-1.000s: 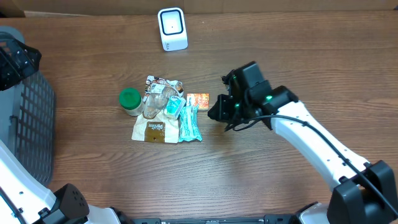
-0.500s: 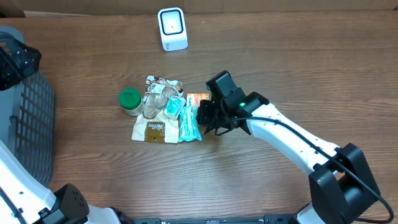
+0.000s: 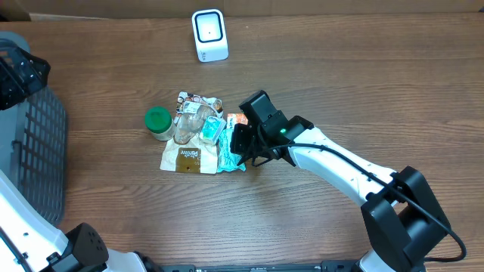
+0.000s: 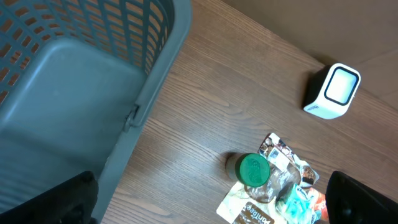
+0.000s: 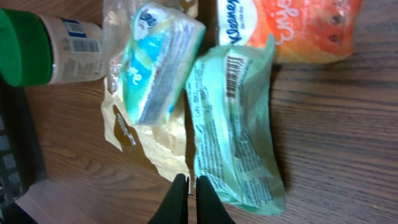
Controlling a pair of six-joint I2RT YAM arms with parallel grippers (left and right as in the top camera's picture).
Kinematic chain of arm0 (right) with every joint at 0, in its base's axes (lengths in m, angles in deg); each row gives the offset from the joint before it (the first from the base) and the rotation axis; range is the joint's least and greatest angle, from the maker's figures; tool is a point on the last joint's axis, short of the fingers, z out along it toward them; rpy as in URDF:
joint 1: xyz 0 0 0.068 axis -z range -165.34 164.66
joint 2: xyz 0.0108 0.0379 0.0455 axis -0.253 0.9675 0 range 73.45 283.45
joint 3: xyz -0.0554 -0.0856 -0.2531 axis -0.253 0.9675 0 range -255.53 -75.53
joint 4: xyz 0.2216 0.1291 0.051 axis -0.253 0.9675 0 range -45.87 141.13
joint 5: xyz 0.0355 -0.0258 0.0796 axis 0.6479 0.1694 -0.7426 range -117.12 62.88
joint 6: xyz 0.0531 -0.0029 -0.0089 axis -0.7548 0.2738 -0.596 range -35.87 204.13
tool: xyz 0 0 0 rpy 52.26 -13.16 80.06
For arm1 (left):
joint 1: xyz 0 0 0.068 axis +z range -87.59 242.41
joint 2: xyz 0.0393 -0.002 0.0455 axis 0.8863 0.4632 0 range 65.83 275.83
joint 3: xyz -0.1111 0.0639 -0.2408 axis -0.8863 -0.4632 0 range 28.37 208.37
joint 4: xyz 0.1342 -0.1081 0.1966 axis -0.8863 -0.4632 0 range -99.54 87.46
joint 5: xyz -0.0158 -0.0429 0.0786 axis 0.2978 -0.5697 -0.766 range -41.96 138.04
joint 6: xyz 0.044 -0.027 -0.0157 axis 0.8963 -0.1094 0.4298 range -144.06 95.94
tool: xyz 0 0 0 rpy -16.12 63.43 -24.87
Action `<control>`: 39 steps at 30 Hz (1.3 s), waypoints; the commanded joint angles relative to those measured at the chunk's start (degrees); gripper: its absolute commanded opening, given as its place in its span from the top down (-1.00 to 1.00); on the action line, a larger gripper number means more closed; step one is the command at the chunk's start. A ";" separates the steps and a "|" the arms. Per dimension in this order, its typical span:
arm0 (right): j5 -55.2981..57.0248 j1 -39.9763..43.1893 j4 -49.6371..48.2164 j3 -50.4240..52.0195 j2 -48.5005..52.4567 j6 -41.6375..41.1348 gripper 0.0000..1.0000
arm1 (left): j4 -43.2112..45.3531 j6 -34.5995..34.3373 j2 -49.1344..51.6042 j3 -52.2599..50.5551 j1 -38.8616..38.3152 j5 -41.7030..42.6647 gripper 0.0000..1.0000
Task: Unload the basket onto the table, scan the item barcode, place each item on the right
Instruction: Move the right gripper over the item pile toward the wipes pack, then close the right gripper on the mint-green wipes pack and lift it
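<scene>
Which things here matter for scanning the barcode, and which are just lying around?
In the job: white box-shaped scanner, pale green plastic packet showing a barcode, right hand at its edge.
Lying about: green-lidded jar, orange tissue pack, brown paper pouch.

Pale-green packet (image 5: 233, 134) (black barcode (image 5: 233, 76)), orange tissues (image 5: 292, 28)

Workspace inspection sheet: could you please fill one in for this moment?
Surface: wooden table, flat.
Job's things: scanner at the far edge; green packet, barcode facing up.
Clutter: jar, Kleenex pack, tissue pack and brown pouch, piled together.
Grippers: left gripper open, over basket and table; right gripper shut at the packet's edge, grip unclear.
Cables: black cable along the right arm.
Surroundings: grey basket at left.
</scene>
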 commanded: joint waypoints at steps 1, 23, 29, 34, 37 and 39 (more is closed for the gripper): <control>0.61 -0.59 -0.81 -0.37 0.17 -0.66 0.92 | 0.04 1.29 -0.46 0.85 0.09 0.46 -0.99; -0.76 -5.77 -4.76 -0.37 9.81 -8.11 0.92 | 0.07 1.31 -0.46 0.85 0.09 0.46 -0.99; -2.03 -4.55 1.44 -1.46 9.68 -8.07 0.92 | 0.07 1.29 -0.46 0.85 0.09 0.46 -0.99; -1.77 -1.64 11.89 -5.22 9.66 -3.78 0.92 | 0.07 1.29 -0.46 0.85 0.09 0.46 -0.99; -0.68 0.09 18.18 -7.06 9.64 -0.63 0.92 | 0.07 1.29 -0.46 0.85 0.09 0.46 -0.99; 0.85 1.14 21.18 -7.39 9.64 0.44 0.92 | 0.07 1.29 -0.46 0.85 0.09 0.46 -0.99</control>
